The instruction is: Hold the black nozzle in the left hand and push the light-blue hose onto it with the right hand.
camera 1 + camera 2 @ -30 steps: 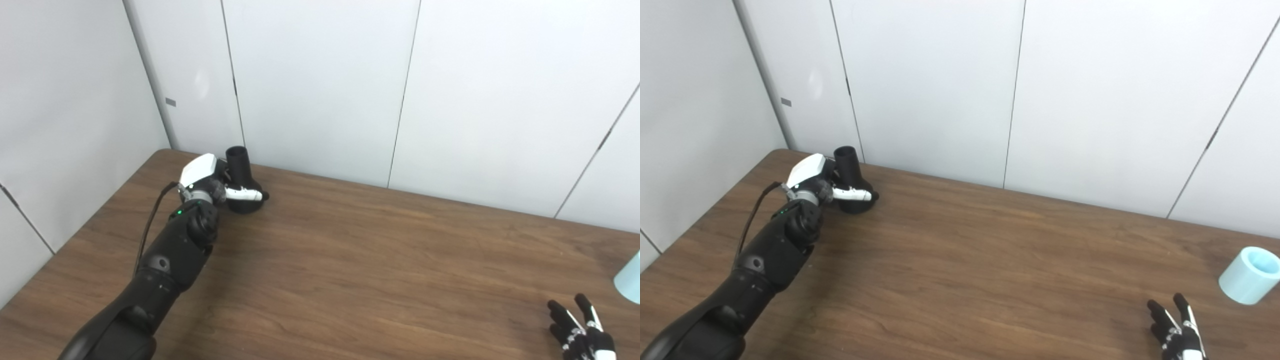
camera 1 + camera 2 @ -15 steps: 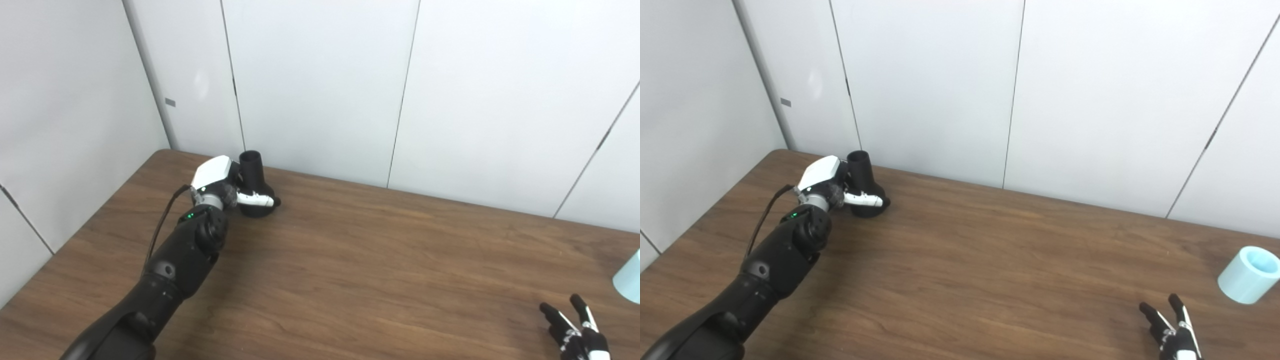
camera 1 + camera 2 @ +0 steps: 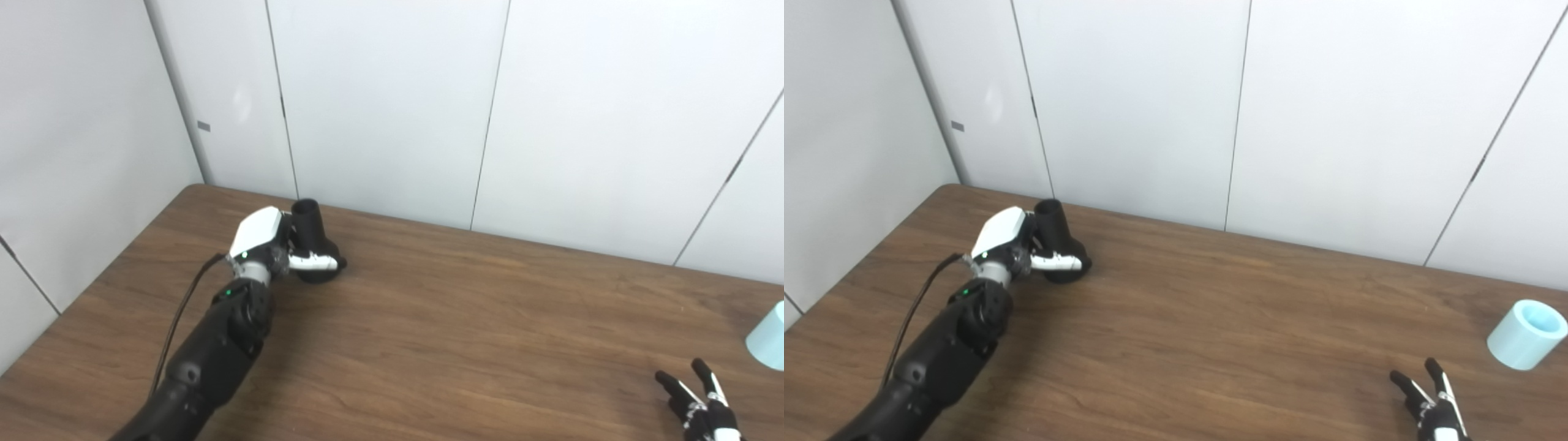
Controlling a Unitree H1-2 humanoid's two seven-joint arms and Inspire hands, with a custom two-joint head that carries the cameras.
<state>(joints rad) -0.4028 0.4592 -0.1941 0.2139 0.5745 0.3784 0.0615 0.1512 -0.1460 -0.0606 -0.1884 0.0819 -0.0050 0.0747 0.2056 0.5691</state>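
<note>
Since a second ago my left hand (image 3: 266,245) carries the clasped nozzle (image 3: 312,236) toward 4-5 o'clock; right hand (image 3: 1433,407) waits, fingers spread, hose (image 3: 1525,334) resting on tabletop (image 3: 459,318) at 3 o'clock.

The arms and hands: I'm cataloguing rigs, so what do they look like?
The left arm is glossy black with small green lights and a thin black cable along its outer side. The left hand has a white back shell and a white, black-tipped thumb. The right hand shows black fingers with white strips.

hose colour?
Light blue hose, clearest in the right eye view.
</note>
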